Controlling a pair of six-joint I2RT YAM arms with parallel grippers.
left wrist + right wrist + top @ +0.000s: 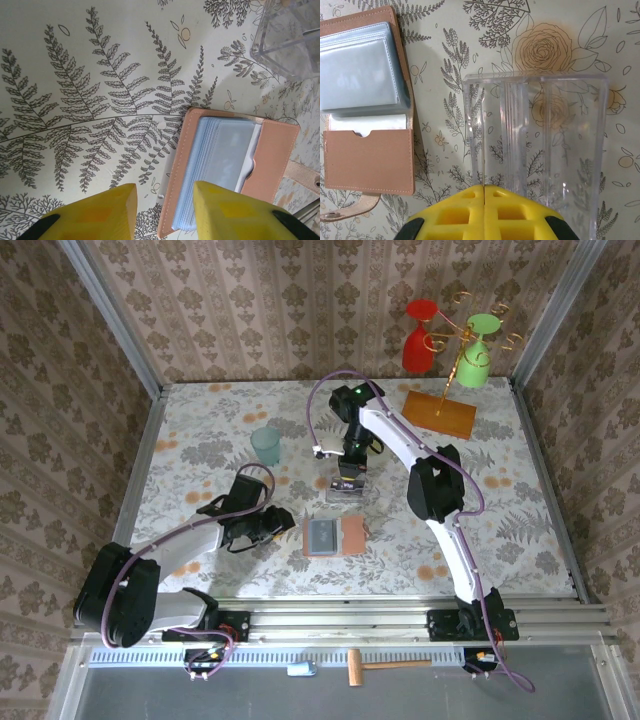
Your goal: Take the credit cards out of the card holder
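The salmon-pink card holder [333, 537] lies open on the table, its stack of grey-blue sleeves [225, 160] facing up. A pale flat piece [367, 123] pokes out of its pink pocket. I cannot tell whether that piece is one of the credit cards. My left gripper [165, 192] is open and low at the holder's left edge [176, 185], with one yellow finger [220, 210] over the sleeves. My right gripper [484, 186] is shut above a clear plastic tray [535, 135], beside the holder [367, 100]. A thin line runs up from the seam between its fingers. It may be the tray's wall or a card's edge.
A teal cup [266, 445] stands at the back left. An orange stand base [440, 412] with a red glass [418, 340] and a green glass [478, 355] is at the back right. Patterned walls close three sides. A small hammer [370, 668] lies below the rail.
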